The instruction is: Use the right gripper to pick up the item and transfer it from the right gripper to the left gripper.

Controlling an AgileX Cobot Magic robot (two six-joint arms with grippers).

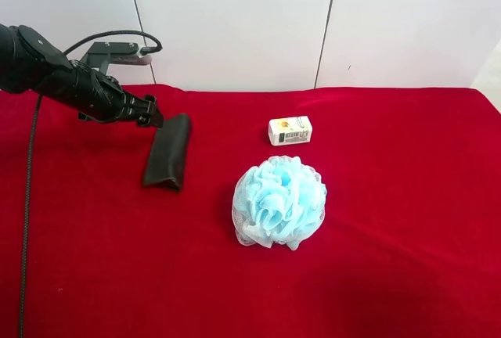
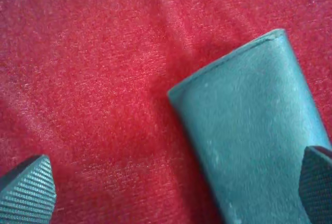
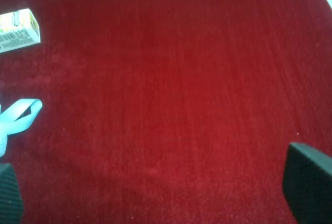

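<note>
Red cloth [image 1: 391, 197]; left gripper [image 2: 171, 182] spread wide over dark pouch [image 2: 249, 125].

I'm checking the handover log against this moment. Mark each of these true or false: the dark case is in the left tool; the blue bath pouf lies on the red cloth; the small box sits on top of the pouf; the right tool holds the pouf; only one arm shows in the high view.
1. The dark case is in the left tool. False: its open fingers are around the case's end, not closed on it.
2. The blue bath pouf lies on the red cloth. True.
3. The small box sits on the pouf. False: it lies apart on the cloth.
4. The right tool holds the pouf. False: it is open and empty.
5. Only one arm shows in the high view. True.
</note>
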